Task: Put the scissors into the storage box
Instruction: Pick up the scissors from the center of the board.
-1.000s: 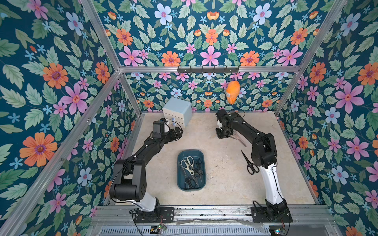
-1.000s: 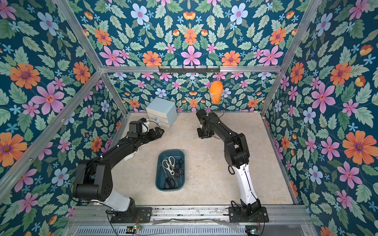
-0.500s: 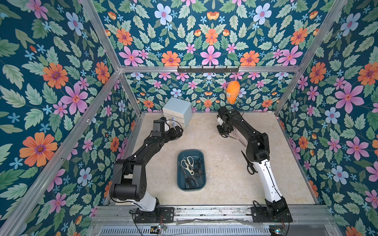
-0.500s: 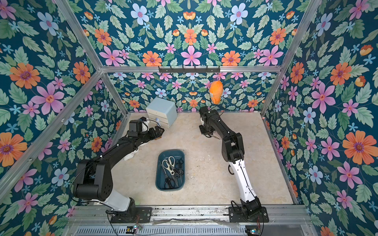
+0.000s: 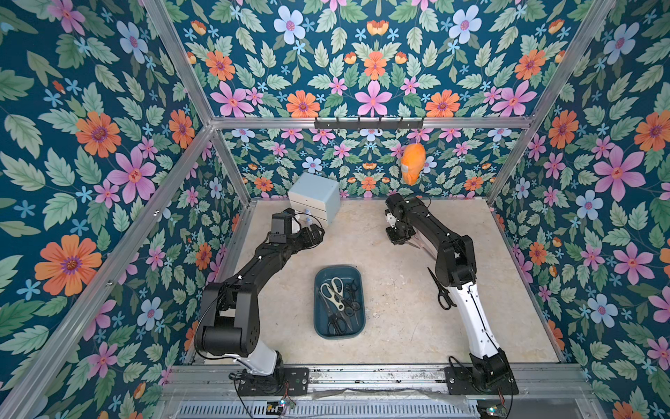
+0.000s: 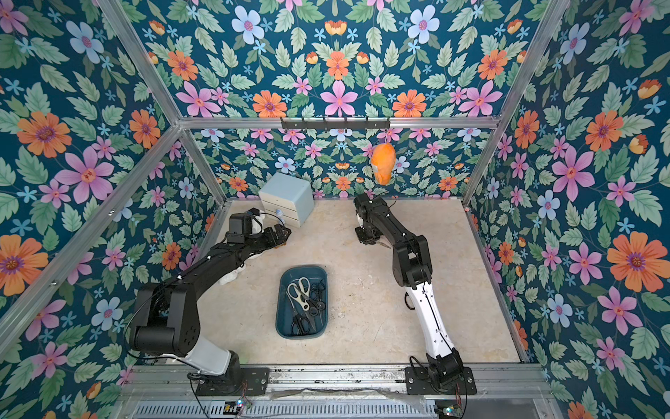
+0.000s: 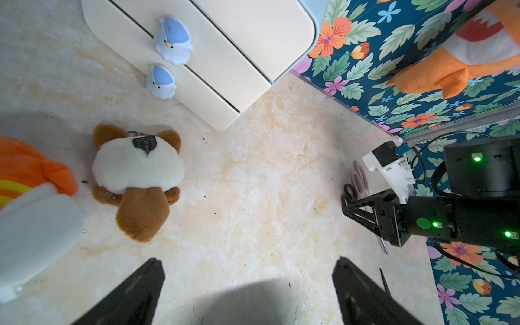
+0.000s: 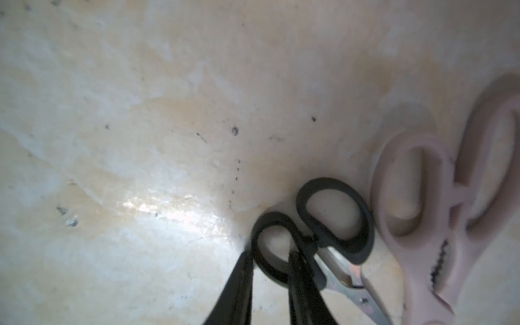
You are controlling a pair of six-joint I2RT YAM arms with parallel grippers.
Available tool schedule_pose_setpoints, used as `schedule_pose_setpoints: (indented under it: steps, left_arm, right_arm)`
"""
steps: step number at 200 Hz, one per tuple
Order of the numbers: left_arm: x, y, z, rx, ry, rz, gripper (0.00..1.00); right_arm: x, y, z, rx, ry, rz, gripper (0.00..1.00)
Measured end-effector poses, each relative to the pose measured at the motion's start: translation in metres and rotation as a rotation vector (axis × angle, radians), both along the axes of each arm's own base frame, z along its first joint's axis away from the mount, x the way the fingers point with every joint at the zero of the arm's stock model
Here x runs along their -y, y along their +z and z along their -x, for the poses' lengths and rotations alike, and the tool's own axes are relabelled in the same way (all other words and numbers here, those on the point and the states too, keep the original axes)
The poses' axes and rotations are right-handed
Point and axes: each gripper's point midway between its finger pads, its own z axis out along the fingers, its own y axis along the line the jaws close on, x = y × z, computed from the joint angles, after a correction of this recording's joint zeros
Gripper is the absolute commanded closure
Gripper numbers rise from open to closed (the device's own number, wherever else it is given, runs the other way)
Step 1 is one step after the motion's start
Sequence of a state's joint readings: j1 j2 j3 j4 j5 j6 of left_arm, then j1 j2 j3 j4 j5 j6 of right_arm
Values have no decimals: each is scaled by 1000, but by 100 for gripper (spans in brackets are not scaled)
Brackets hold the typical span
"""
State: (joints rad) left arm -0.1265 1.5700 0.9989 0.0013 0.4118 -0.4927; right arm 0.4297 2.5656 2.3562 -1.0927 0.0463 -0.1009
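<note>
Storage box (image 5: 339, 268) (image 6: 304, 267): in both top views, a dark teal tray on the near middle of the table (image 5: 398, 337), between the two arm bases. It holds several scissors, a cream-handled pair (image 5: 336, 300) lying over black-handled ones.
Loose black-handled pair (image 5: 438, 289): in a top view, flat on the table just beside the right arm's white link, well apart from the box.
Right gripper (image 5: 397, 237): in both top views, low over the far part of the table, well beyond the box; the jaws cannot be read from above.
Left gripper (image 5: 314, 232): in both top views, above the table near the light-blue drawer cabinet (image 5: 314, 196) in the far left corner.
Orange plush (image 5: 412, 165): hangs at the back wall, above the right gripper.
Left wrist view, left gripper: fingers (image 7: 152, 284) wide apart, nothing between them, bare table beneath.
Left wrist view, surroundings: a brown-and-white plush (image 7: 138, 171) lies on the table before the cabinet.
Right wrist view, small black-handled scissors (image 8: 319, 242): flat on the table, right beside pink-handled scissors (image 8: 467, 261).
Right wrist view, right gripper: fingers (image 8: 239, 287) narrowly apart, one outside the smaller black loop and one inside it, with the rim between them. Whether they press it I cannot tell.
</note>
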Motion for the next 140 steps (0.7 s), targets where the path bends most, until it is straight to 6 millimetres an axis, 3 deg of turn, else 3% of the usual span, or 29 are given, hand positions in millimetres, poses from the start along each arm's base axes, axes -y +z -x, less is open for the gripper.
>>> schedule_pose_setpoints:
  steps: [62, 84, 140]
  left_arm:
    - [-1, -2, 1, -4, 4, -1, 1]
    - [-2, -1, 0, 0, 9, -4, 1]
    - [-8, -8, 3, -9, 31, -32, 1]
  right_arm:
    - [-4, -7, 3, -16, 5, -24, 90]
    - [-5, -9, 4, -22, 6, -28, 100]
    - [-8, 3, 7, -9, -43, -80, 100]
